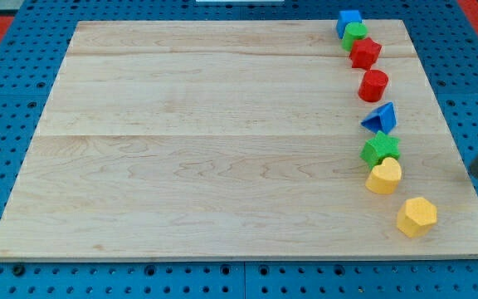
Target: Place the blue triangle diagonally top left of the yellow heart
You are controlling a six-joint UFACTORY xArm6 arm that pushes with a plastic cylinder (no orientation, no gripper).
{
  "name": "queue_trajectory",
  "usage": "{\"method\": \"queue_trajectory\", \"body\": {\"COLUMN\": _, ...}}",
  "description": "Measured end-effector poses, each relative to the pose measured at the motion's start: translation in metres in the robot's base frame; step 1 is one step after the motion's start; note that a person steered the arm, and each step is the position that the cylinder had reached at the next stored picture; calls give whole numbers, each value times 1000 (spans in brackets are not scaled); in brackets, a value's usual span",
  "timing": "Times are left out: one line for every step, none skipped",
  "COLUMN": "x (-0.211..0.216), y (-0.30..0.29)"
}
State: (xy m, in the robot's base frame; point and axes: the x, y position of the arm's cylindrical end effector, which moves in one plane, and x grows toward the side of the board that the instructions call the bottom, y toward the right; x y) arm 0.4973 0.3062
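The blue triangle (381,117) lies near the view's right side of the wooden board (222,141). Just below it sits a green star (380,149), and below that the yellow heart (383,176), touching the star. My rod comes in from the view's right edge; its tip (474,175) is to the right of the yellow heart, well apart from every block.
A yellow hexagon (417,217) lies at lower right. Above the triangle are a red cylinder (373,85), a red star (365,53), a green block (354,34) and a blue cube (348,21), in a column. The board's right edge is near the tip.
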Motion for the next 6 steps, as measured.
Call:
{"method": "queue_trajectory", "body": {"x": -43, "y": -25}}
{"method": "queue_trajectory", "body": {"x": -78, "y": -54}}
{"method": "queue_trajectory", "body": {"x": -71, "y": -54}}
{"method": "queue_trajectory", "body": {"x": -98, "y": -92}}
{"method": "queue_trajectory", "body": {"x": -112, "y": -163}}
{"method": "queue_trajectory", "body": {"x": -67, "y": -226}}
